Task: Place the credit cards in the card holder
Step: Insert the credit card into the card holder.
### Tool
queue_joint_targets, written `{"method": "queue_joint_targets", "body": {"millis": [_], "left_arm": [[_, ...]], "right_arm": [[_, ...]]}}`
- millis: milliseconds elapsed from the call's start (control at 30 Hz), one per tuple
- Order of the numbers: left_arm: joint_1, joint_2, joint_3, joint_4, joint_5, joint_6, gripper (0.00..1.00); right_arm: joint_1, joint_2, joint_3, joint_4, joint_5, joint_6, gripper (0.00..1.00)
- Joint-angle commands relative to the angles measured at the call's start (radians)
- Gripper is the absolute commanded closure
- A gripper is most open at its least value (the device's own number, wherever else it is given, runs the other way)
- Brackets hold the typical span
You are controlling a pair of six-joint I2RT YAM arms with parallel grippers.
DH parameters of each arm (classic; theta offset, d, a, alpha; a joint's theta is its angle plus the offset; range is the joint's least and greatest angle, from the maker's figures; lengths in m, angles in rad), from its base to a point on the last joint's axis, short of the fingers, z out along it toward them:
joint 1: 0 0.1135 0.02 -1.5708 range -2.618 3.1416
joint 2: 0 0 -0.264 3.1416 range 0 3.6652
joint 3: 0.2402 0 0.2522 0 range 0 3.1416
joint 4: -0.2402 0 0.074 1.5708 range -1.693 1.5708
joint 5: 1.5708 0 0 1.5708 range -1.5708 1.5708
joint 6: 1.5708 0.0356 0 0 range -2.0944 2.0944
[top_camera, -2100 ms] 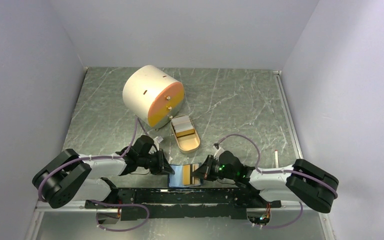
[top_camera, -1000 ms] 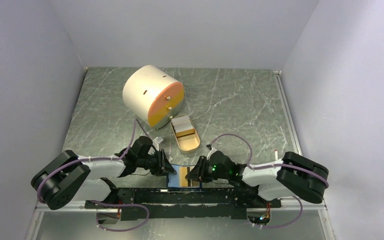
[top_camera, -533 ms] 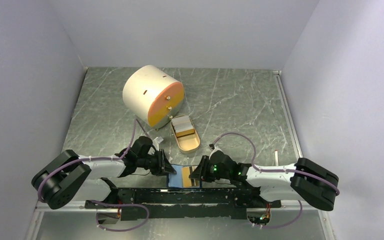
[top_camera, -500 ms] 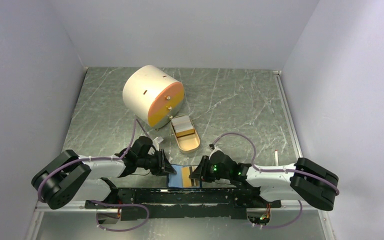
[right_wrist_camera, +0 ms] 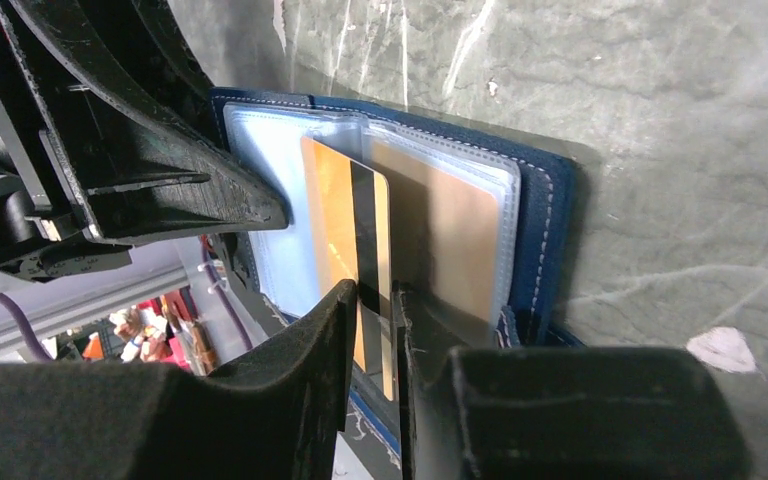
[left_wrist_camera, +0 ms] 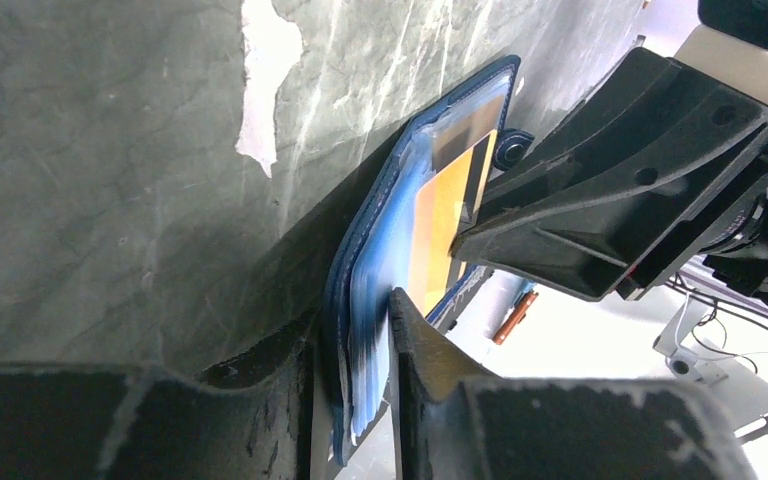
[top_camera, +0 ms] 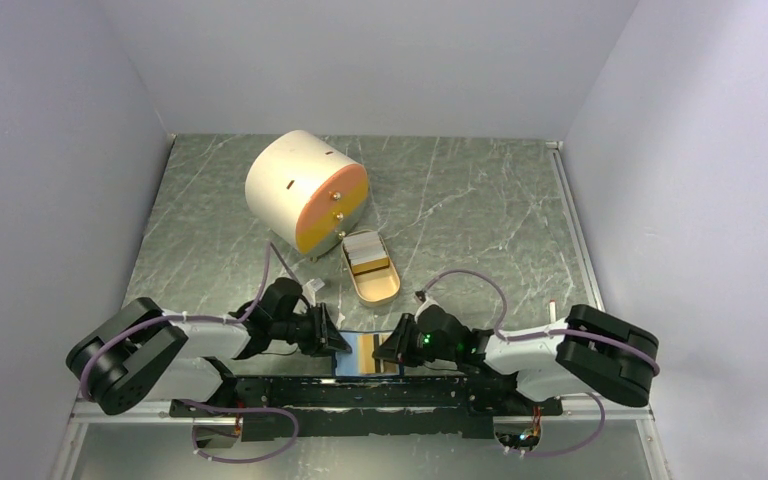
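Observation:
The card holder, a dark blue wallet with clear sleeves, lies open at the table's near edge. My left gripper is shut on its left flap, and the left wrist view shows the fingers pinching the blue leaves. My right gripper is shut on an orange credit card with a black stripe, its far edge against the sleeves of the holder. A tan card sits in a sleeve. More whitish cards lie in the tan dish.
A tan oval dish stands just beyond the wallet. A big cream cylinder with an orange face stands behind it. A black rail runs along the near table edge. Both grippers are close together, nearly touching.
My right gripper has barely moved with the orange card, over the open holder, hiding most of its light blue inside. My left gripper has kept its hold on the flap.

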Motion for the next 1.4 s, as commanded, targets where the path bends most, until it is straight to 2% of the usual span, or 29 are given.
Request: {"method": "queue_joint_targets", "body": {"millis": [0, 267, 400, 600, 733, 833, 1033, 1167, 1367], "left_arm": [[0.002, 0.008, -0.008, 0.082, 0.044, -0.011, 0.71], [0.001, 0.018, -0.039, 0.170, 0.071, -0.046, 0.68], [0.002, 0.040, -0.045, 0.203, 0.077, -0.056, 0.68], [0.002, 0.067, -0.043, 0.217, 0.078, -0.055, 0.85], [0.001, 0.069, -0.044, 0.222, 0.077, -0.056, 0.86], [0.002, 0.073, -0.040, 0.229, 0.082, -0.059, 0.82], [0.000, 0.055, -0.036, 0.235, 0.104, -0.067, 0.68], [-0.001, 0.043, -0.027, 0.199, 0.085, -0.050, 0.69], [-0.002, 0.080, -0.031, 0.245, 0.096, -0.062, 0.69]], "right_arm": [[0.019, 0.047, 0.024, -0.018, 0.029, -0.008, 0.76], [0.047, 0.123, 0.092, -0.024, 0.028, -0.030, 0.71], [0.057, 0.109, 0.118, -0.093, 0.054, -0.046, 0.69], [0.059, 0.001, 0.121, -0.274, 0.126, -0.069, 0.62], [0.059, -0.069, 0.113, -0.310, 0.151, -0.075, 0.62], [0.058, -0.057, 0.118, -0.281, 0.140, -0.082, 0.62], [0.060, 0.035, 0.128, -0.168, 0.093, -0.078, 0.62], [0.061, 0.076, 0.137, -0.092, 0.070, -0.075, 0.63], [0.060, 0.114, 0.123, 0.042, 0.049, -0.055, 0.64]]}}
